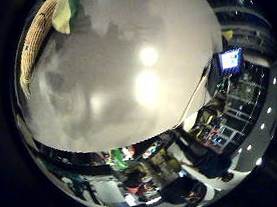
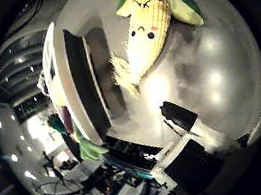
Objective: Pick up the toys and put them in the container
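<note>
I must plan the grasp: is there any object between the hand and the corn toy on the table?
Nothing visible stands between them. The corn toy lies on the white table, and one finger of the hand reaches toward it. The container stands beside it.

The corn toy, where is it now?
The corn toy lies on the white table, beside the white container and apart from it; a finger of the hand points toward it.

no legible text, labels or numbers

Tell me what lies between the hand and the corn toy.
Only bare table; the thumb side view shows nothing between the hand and the corn toy.
</note>
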You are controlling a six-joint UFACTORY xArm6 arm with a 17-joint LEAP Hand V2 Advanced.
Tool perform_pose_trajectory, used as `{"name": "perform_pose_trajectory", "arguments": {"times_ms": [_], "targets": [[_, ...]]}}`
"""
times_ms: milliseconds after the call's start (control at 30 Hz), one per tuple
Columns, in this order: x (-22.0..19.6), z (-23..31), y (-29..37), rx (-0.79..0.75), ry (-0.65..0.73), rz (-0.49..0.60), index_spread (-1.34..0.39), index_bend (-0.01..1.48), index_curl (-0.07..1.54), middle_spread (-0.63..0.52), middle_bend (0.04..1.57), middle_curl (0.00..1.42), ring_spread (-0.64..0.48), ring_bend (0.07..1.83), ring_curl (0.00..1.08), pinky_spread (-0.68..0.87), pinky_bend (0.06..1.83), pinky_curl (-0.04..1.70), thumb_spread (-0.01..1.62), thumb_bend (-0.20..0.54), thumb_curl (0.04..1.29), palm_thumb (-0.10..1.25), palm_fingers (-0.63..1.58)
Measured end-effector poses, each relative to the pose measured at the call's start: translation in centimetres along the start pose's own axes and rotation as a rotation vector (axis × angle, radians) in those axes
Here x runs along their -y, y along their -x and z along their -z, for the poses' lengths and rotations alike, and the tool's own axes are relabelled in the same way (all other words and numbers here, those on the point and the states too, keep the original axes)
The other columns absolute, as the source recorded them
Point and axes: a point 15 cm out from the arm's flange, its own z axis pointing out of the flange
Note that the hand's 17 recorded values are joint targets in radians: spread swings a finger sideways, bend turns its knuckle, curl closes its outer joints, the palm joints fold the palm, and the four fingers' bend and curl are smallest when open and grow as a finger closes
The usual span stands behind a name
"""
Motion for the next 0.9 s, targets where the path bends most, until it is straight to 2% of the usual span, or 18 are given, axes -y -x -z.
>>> {"name": "perform_pose_trajectory", "arguments": {"times_ms": [133,400,900], "targets": [[0.9,0.5,0.6,-0.074,-0.006,0.080,-0.41,0.16,0.29,0.01,0.20,0.34,0.14,0.32,0.22,0.37,0.47,0.26,0.97,0.025,0.46,0.93,0.03],[2.6,0.8,1.9,-0.143,-0.036,0.165,-0.46,0.16,0.28,0.01,0.19,0.33,0.15,0.30,0.23,0.37,0.46,0.27,0.92,-0.014,0.51,1.05,0.03],[6.8,-2.0,3.3,-0.199,-0.014,0.221,-0.51,0.20,0.32,0.00,0.17,0.29,0.15,0.23,0.24,0.36,0.39,0.28,0.86,-0.009,0.58,1.15,0.08]]}}
